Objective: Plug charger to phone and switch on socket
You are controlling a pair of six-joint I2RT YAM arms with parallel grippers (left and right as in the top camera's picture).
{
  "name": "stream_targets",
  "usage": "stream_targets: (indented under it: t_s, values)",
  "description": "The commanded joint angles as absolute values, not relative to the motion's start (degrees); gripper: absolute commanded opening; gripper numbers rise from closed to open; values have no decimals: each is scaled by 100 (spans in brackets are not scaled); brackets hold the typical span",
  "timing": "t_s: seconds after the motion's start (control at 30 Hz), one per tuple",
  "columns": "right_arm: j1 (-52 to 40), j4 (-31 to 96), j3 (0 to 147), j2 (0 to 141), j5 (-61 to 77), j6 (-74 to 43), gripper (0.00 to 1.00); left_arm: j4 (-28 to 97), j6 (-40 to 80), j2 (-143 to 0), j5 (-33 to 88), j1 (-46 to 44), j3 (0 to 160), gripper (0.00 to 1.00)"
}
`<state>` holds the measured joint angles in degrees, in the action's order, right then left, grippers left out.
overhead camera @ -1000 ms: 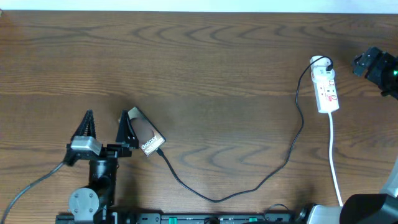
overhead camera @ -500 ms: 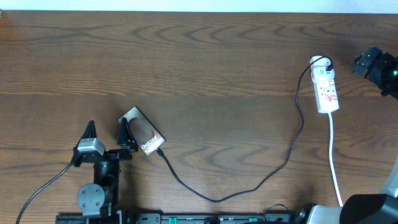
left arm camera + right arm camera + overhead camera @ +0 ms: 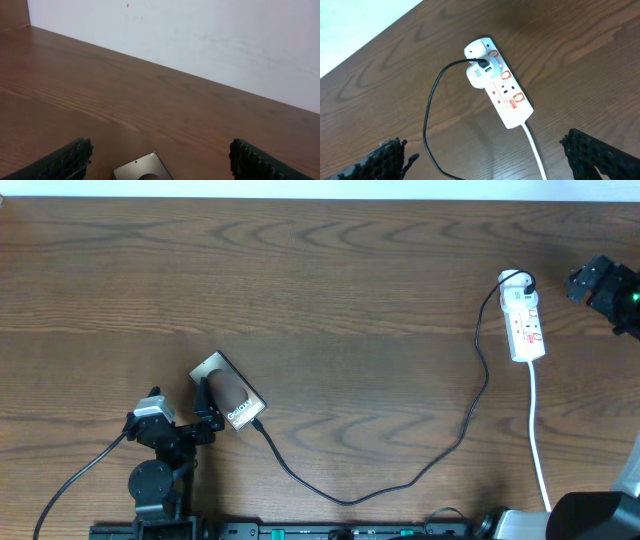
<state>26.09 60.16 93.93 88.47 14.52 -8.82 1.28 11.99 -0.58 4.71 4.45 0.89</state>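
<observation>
The phone (image 3: 228, 391) lies flat at the front left of the table, its lettered band toward the near right. The black charger cable (image 3: 345, 499) meets the phone's near-right end, loops across the table and runs up to the white socket (image 3: 526, 322) at the far right. My left gripper (image 3: 178, 406) is open just near-left of the phone. In the left wrist view the phone's far end (image 3: 142, 169) shows between my open fingers (image 3: 160, 146). My right gripper (image 3: 598, 283) is open and empty, right of the socket. The right wrist view (image 3: 487, 145) shows the socket (image 3: 506, 97) below it.
The socket's white cord (image 3: 540, 450) runs to the table's front edge at the right. A white adapter (image 3: 481, 76) with the black cable (image 3: 427, 125) in it sits on the socket's far end. A white wall (image 3: 200, 40) stands behind the table.
My left gripper has moved down and turned a little, its fingers staying beside the phone. The phone, cable, socket and right arm have not moved.
</observation>
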Motion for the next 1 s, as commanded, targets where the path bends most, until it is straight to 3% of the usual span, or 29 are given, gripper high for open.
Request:
stream_targets:
  t_s: [0.0, 0.97]
  values:
    - [2582, 6007, 9402, 8803, 1448, -958, 99, 377, 1205, -16, 532, 471, 23, 90]
    - [2582, 5931, 9400, 8768, 1382, -939, 99, 377, 1205, -23, 532, 471, 23, 90]
